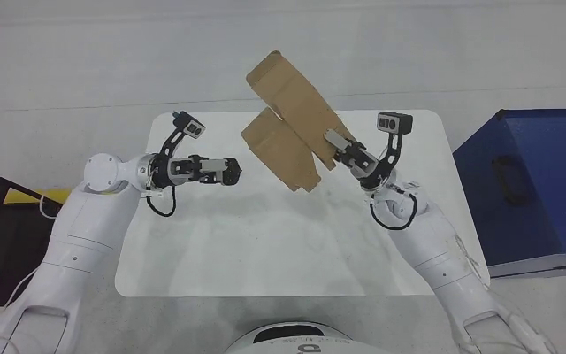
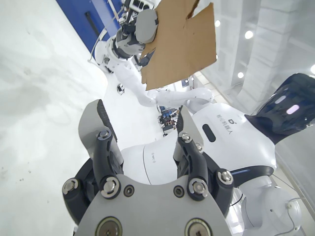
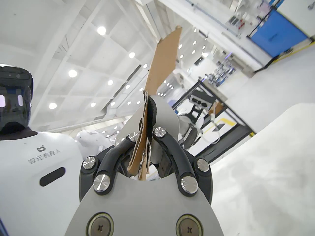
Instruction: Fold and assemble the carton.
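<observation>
- The carton [image 1: 292, 124] hangs tilted in the air above the far part of the bench [image 1: 265, 257]. It is a flattened piece of cardboard, with its flaps lying in line with the panels.
- The right gripper [image 1: 339, 142] has its jaws clenched on one edge of the carton. The right wrist view shows the cardboard pinched between them.
- The left gripper [image 1: 232, 170] sits over the bench, near the carton's lower corner but apart from it, its jaws released and holding nothing.
- Judged from this, only the pick-up is done: no panel looks opened into a box shape and no flap is folded.
- What is left is to spread the flat carton into a sleeve, probably with the free gripper's help, and then fold the flaps shut.
</observation>
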`<state>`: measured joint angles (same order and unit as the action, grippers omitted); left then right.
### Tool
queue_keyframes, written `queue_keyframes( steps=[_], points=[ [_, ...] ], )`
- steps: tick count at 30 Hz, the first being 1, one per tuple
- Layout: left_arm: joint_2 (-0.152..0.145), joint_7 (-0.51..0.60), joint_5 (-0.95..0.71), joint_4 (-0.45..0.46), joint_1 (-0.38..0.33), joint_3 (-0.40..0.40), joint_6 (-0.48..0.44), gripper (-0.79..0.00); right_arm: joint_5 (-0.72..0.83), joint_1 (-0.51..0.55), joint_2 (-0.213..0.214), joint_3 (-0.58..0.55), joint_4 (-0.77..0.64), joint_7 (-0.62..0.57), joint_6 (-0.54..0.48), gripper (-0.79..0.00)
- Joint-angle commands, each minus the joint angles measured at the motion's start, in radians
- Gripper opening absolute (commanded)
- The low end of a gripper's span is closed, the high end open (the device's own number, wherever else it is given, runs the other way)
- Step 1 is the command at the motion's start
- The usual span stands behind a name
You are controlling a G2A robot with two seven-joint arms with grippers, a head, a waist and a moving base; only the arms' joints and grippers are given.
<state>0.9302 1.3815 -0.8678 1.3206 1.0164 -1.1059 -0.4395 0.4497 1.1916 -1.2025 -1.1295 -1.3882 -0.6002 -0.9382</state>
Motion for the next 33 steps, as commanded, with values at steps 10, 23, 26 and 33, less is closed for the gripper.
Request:
queue_keyframes(
  steps=[10, 23, 26, 33],
  points=[
    [0.052, -0.371, 0.111, 0.033, 0.038, 0.075, -0.189, 0.0, -0.501, -0.008, -0.079, 0.109, -0.004, 0.565, 0.131, -0.785],
    [0.085, -0.615, 0.234, 0.058, 0.022, 0.088, -0.119, -0.785, -0.578, -0.033, -0.112, 0.146, 0.043, 0.638, 0.176, -0.785],
    [0.088, -0.639, 0.26, 0.061, 0.024, 0.083, -0.101, -0.785, -0.569, -0.033, -0.113, 0.141, 0.045, 0.616, 0.184, -0.785],
    [0.084, -0.568, 0.279, 0.054, 0.02, 0.048, -0.053, -0.785, -0.474, -0.03, -0.101, 0.122, 0.029, 0.421, 0.191, 0.0]
  ],
)
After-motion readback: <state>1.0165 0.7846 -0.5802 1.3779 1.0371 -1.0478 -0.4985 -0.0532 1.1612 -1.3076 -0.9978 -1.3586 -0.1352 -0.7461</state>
